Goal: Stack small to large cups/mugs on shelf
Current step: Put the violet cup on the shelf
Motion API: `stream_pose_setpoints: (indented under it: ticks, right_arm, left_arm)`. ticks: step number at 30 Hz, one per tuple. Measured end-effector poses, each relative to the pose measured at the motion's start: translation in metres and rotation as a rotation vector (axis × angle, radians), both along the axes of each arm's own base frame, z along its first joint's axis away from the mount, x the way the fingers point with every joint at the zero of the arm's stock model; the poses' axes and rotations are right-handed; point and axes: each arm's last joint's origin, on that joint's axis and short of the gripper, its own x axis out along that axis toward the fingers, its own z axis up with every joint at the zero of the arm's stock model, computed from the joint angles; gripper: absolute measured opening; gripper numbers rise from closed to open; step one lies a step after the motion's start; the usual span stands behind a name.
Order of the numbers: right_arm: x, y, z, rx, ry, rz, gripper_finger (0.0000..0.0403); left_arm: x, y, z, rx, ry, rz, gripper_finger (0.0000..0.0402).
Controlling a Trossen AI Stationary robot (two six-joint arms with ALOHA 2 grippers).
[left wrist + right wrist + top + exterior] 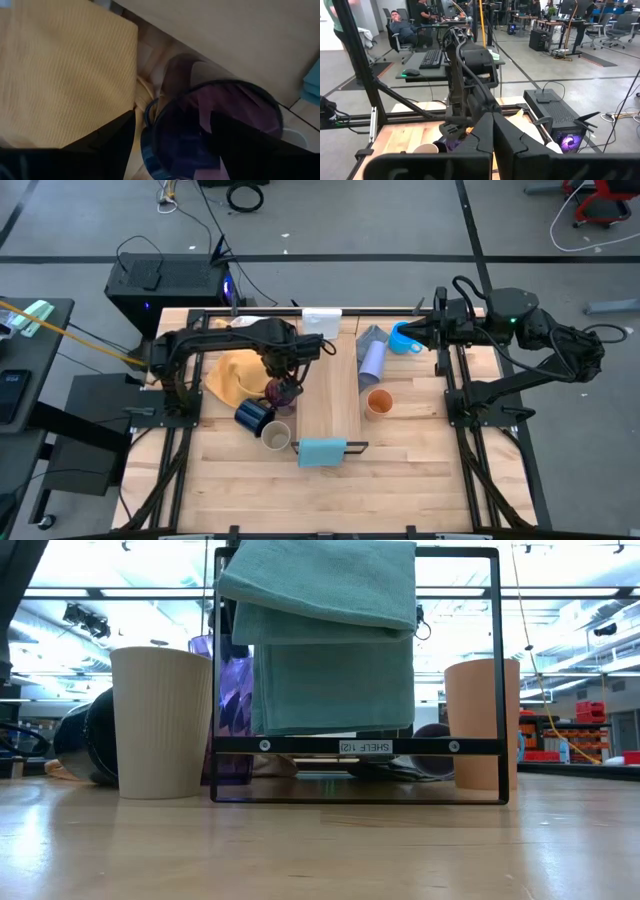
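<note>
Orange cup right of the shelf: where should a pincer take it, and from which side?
The orange cup stands upright, mouth open upward, apart from the lavender cup. Probably best to come from above with the right pincer, one finger inside the rim, one outside.

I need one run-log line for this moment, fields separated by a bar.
left gripper: open at purple tumbler's rim, by yellow cloth | right gripper: shut, waiting at table's right | shelf: no cups
</note>
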Motion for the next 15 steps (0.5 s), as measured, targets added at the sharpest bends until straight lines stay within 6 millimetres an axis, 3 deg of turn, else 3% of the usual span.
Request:
stream_pose_setpoints:
  ticks: [15]
  right_arm:
    - [0.0, 0.0, 0.0, 0.002, 0.001, 0.0, 0.0009]
  left_arm:
    - [0.009, 0.002, -0.012, -0.001, 0.006, -0.02, 0.0255]
